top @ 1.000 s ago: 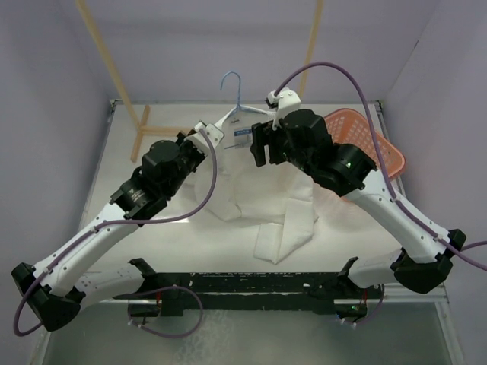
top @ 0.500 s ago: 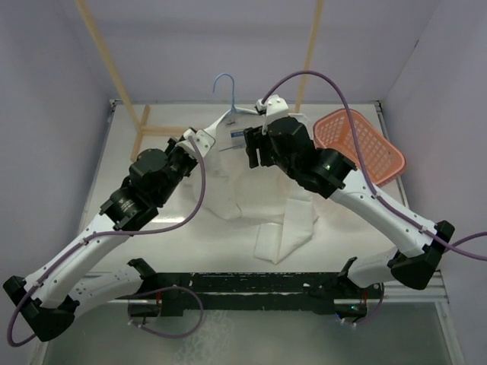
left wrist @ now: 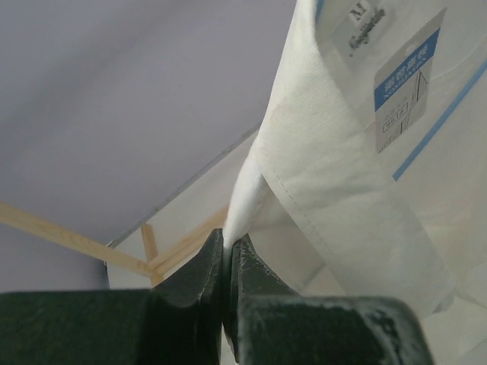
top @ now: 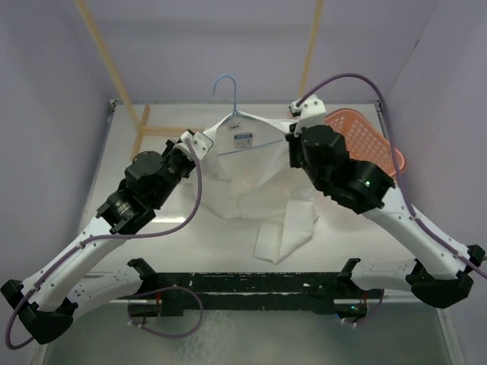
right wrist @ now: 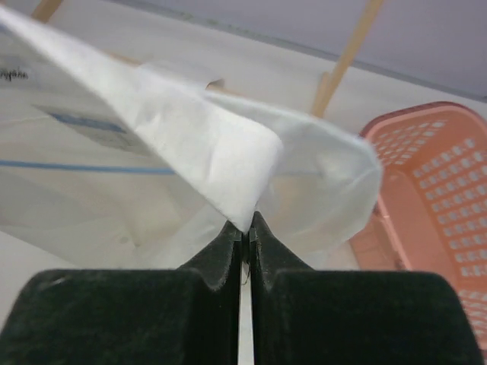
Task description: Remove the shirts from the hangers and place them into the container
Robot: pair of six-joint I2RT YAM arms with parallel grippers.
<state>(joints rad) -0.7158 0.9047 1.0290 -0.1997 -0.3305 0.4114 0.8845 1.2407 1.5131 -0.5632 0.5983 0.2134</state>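
Note:
The white shirt hangs on the light-blue hanger, its tails lying on the table. The blue-and-white neck label faces up. My left gripper is shut on a fold at the shirt's left shoulder, and the cloth shows pinched between the fingertips. My right gripper is shut on the right shoulder edge. The shirt is stretched between both grips. The hanger's blue wire runs across inside the shirt. The orange-pink basket stands just right of my right gripper, also in the right wrist view.
Tan wooden rack poles rise at the back left and back right, with a crossbar base on the table behind my left gripper. Purple cables loop over both arms. A black frame lines the near table edge.
My right gripper moved from the collar out to the right shoulder and shut on the cloth. The shirt's top is now spread wider. The left arm shifted slightly, grip unchanged.

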